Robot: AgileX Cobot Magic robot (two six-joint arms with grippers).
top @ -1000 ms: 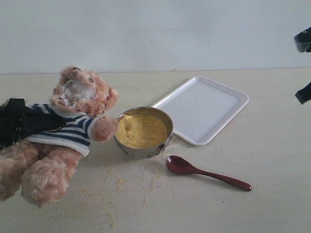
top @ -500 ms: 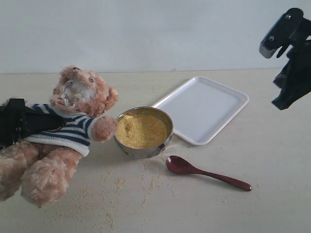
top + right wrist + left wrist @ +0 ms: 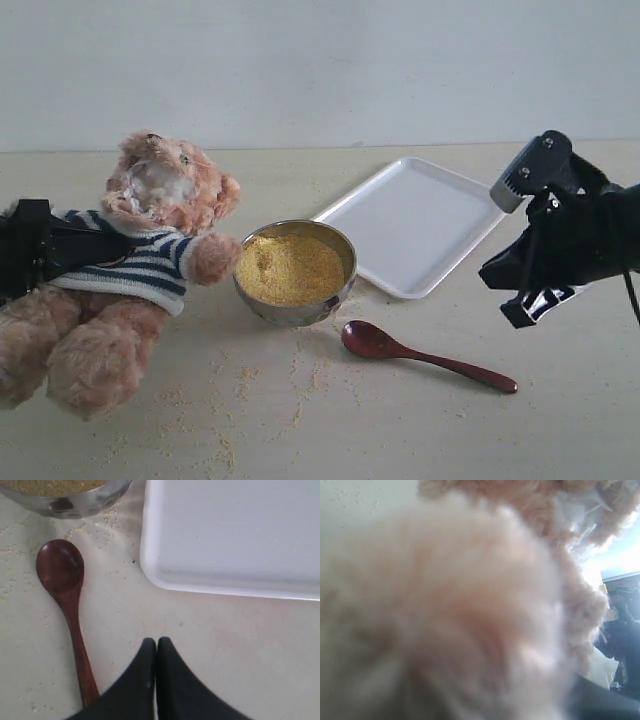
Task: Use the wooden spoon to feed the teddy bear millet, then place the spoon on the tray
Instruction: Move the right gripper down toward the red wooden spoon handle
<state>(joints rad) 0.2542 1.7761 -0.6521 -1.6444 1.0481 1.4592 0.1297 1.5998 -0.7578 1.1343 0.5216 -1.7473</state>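
two black grippers are seen over a pale table (image 3: 570, 420); the left gripper (image 3: 100, 248) is closed on the teddy bear (image 3: 150, 260) at the torso, with one dark finger laid across the navy-and-white striped shirt; the bear is held leaning back at the left of the exterior view, its whitish muzzle turned upward and one furry paw touching the rim of the steel bowl (image 3: 300, 312); in the left wrist view almost everything is filled by blurred light-brown fur of the bear (image 3: 460, 610), and the fingers themselves cannot be made out there.

the right gripper (image 3: 495, 275) is held above the table on the right, just off the near corner of the tray (image 3: 420, 225); its fingers are pressed together with nothing between them, as is shown plainly in the right wrist view, where the two black tips (image 3: 156, 645) meet over bare table between the tray (image 3: 235, 530) and the wooden spoon (image 3: 65, 590).

the wooden spoon (image 3: 420, 355) is lying flat on the table, untouched, in front of the bowl and the tray; its oval bowl is turned up and set near the steel bowl, and its thin handle is pointed away to the right.

the millet (image 3: 290, 268) is heaped in the steel bowl, nearly to the rim; loose grains (image 3: 240, 385) are scattered over the table in front of the bowl and the bear; the white tray is set behind and to the right of the bowl, close beside it, and nothing is resting on it.
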